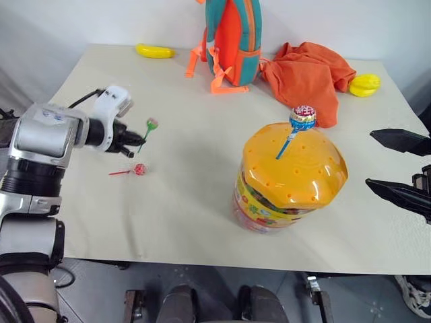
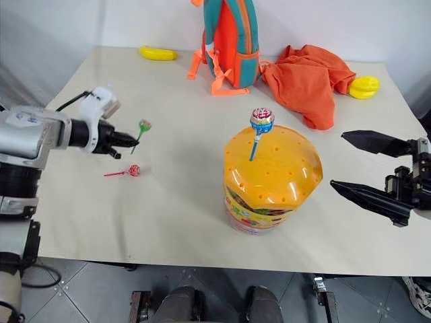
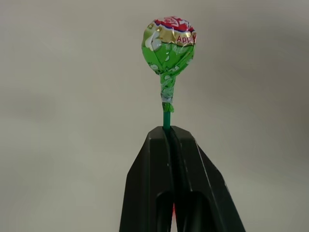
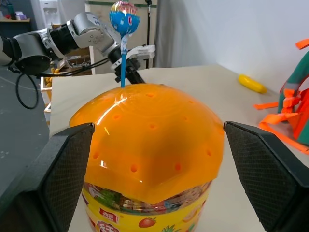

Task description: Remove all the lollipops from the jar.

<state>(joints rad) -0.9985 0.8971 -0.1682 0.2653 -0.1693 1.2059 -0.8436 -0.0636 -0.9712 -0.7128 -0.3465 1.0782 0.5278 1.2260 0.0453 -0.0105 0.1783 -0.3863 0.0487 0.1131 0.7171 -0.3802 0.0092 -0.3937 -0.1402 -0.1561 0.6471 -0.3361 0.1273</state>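
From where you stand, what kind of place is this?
Likely a robot lab or test room: a staged beige-topped table against a plain white wall, a grey tiled floor with loose cables, and, in the right wrist view, background shelving and equipment.

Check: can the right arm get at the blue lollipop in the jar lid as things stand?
Probably yes. The right gripper is open beside the jar, and the blue lollipop stands upright out of the orange lid with nothing over it. The left gripper, shut on the green lollipop, is well clear.
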